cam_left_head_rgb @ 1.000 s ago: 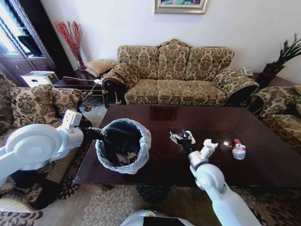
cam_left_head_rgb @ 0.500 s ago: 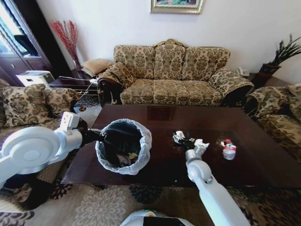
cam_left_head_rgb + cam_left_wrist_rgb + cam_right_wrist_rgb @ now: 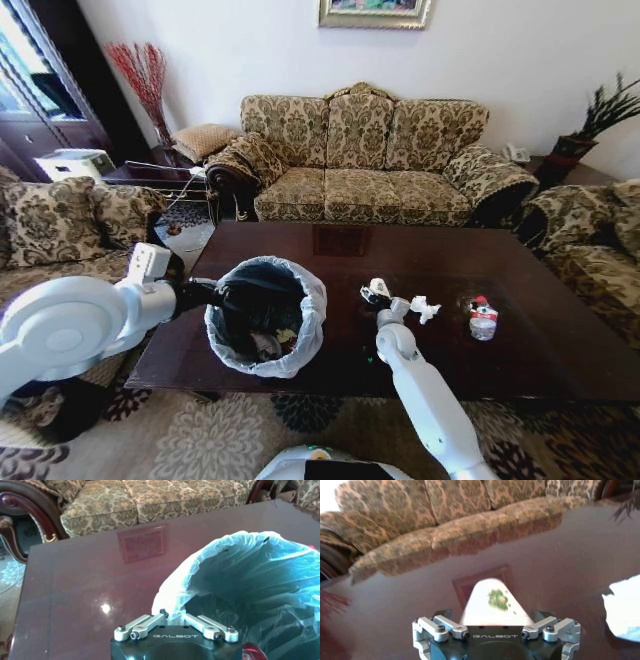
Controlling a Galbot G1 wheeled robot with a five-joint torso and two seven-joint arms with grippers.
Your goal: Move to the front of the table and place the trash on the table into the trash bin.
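The trash bin [image 3: 265, 318], dark with a white bag over its rim, stands on the dark glossy table [image 3: 420, 250] at its left front. My left gripper [image 3: 212, 292] is shut on the bin's rim [image 3: 172, 611]. My right gripper [image 3: 374, 297] is open around a white paper cup [image 3: 490, 596] with a green mark, on the table to the right of the bin. A white tissue [image 3: 424, 309] lies just right of that gripper. A clear red-capped bottle [image 3: 482, 319] stands farther right. Some litter lies inside the bin.
A patterned sofa [image 3: 365, 160] stands behind the table, with armchairs at the left [image 3: 60, 220] and right [image 3: 590, 240]. A side table with a plant [image 3: 575, 150] is at the back right. Patterned carpet runs along the table's front edge.
The head view has shifted. My right gripper, still open, now around the white cup, has moved left toward the bin, away from the tissue and bottle. The left gripper keeps its hold on the bin rim.
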